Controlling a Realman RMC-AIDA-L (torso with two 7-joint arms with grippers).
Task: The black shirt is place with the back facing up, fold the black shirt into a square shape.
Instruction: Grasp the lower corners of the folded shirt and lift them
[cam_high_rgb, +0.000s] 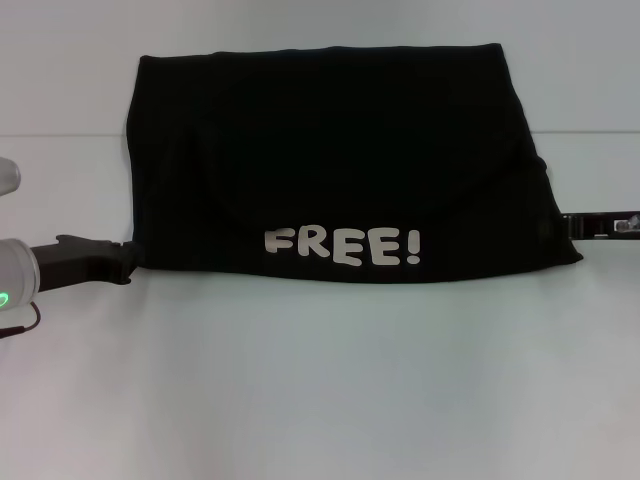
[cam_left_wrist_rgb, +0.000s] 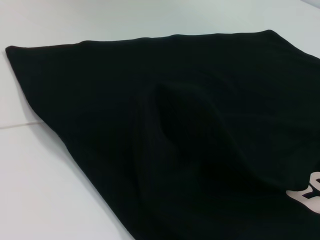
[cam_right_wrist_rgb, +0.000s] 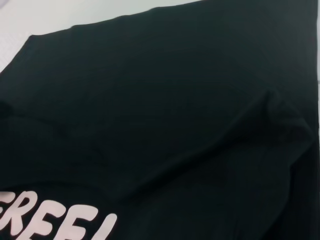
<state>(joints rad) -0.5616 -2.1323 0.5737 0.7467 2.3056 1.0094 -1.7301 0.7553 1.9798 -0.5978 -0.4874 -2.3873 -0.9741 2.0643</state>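
The black shirt (cam_high_rgb: 330, 150) lies folded into a wide rectangle on the white table (cam_high_rgb: 320, 400). Pale letters "FREE!" (cam_high_rgb: 342, 245) run along its near edge. My left gripper (cam_high_rgb: 128, 262) reaches in from the left and meets the shirt's near left corner. My right gripper (cam_high_rgb: 572, 226) comes in low from the right at the near right corner, and the cloth covers its tip. The left wrist view shows the shirt (cam_left_wrist_rgb: 200, 125) with a soft raised fold, and the right wrist view shows the shirt (cam_right_wrist_rgb: 150, 100) with part of the letters (cam_right_wrist_rgb: 60, 225).
Bare white table surrounds the shirt, with a wide stretch in front of it. A thin seam (cam_high_rgb: 60, 135) crosses the table behind the shirt's middle. No other objects are in view.
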